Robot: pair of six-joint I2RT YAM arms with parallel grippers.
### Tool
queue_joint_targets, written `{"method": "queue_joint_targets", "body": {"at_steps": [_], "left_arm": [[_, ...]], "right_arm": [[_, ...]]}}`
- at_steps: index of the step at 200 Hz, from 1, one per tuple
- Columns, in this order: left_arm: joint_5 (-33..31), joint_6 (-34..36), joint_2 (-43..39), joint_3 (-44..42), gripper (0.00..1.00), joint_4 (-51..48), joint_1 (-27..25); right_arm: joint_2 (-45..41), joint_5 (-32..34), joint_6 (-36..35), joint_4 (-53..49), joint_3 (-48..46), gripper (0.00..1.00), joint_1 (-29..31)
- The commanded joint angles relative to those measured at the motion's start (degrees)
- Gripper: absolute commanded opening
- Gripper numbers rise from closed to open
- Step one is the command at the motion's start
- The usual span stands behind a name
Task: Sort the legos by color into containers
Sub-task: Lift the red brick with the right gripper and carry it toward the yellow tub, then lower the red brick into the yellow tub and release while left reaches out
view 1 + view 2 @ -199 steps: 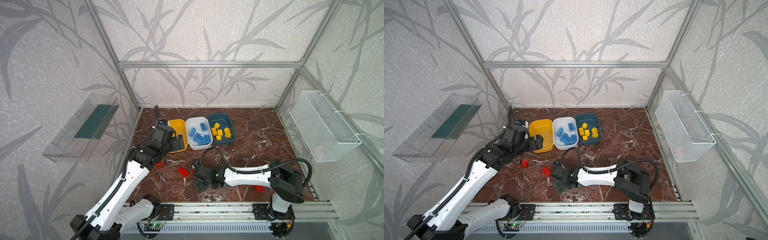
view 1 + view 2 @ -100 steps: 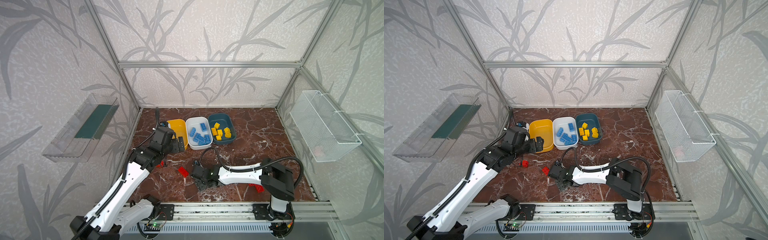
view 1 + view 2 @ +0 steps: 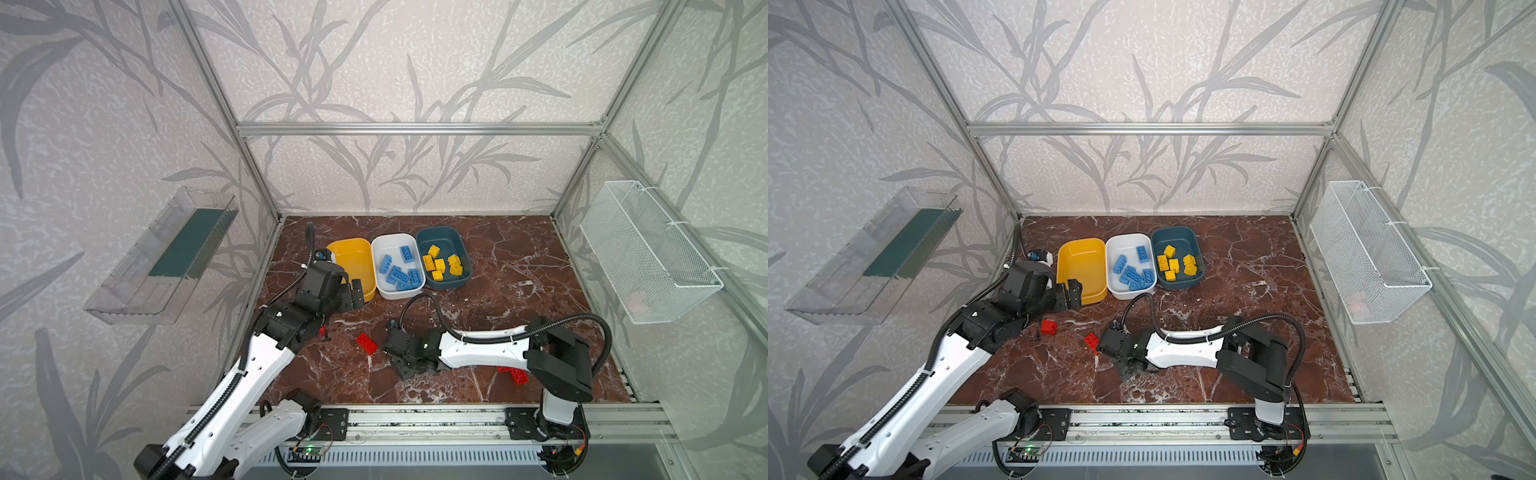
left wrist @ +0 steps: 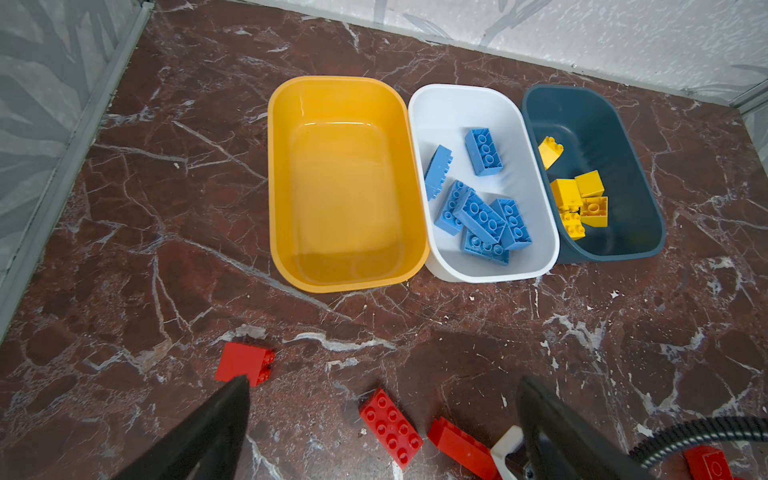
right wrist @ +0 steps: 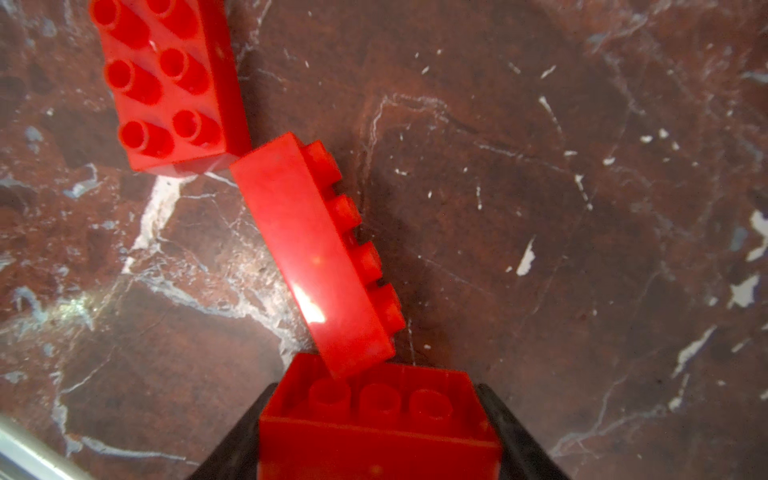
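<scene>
Right gripper [image 5: 374,392] clamps a red brick [image 5: 378,440]; a tilted brick [image 5: 316,257] touches it, crowding the front. Left gripper [image 4: 384,384] gapes wide, empty.

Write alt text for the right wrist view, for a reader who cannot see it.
The right gripper is closed on a red lego. A second red lego lies on its side just beyond, seeming to touch it, and a third red lego sits studs up past that on the brown marble tabletop.
</scene>
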Motion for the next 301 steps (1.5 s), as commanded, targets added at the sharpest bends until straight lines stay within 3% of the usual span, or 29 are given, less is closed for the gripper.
{"method": "queue_joint_targets", "body": {"at_steps": [1, 82, 121, 155, 186, 250, 301], "left_arm": [[-4.5, -0.5, -3.8, -1.0, 0.99, -2.0, 0.1], [-18.1, -2.8, -17.0, -7.5, 0.99, -3.2, 0.1], [-22.3, -6.3, -23.4, -11.0, 0.99, -2.0, 0.1], [-20.3, -5.2, -25.1, -13.3, 0.99, -0.8, 0.1], [-24.9, -5.6, -23.9, -11.7, 0.99, -3.4, 0.1], [-20.4, -1.2, -19.3, -9.6, 0.99, -4.2, 0.1], [-18.7, -2.6, -17.8, -9.9, 0.99, -4.3, 0.2]], "right_arm": [[-3.0, -1.4, -2.5, -0.9, 1.6, 0.5, -1.3], [-6.3, -6.6, -10.0, 5.0, 6.2, 0.47, -8.3], [-2.0, -10.5, -13.2, 5.2, 15.4, 0.48, -13.5], [5.3, -13.7, -15.8, 4.4, 25.8, 0.48, -15.9], [13.6, -19.0, -16.3, 3.3, 35.7, 0.48, -17.9], [29.5, -22.1, -16.7, -6.5, 58.7, 0.54, -18.4], [33.4, -23.3, -15.5, -8.3, 64.9, 0.7, -19.1]]}}
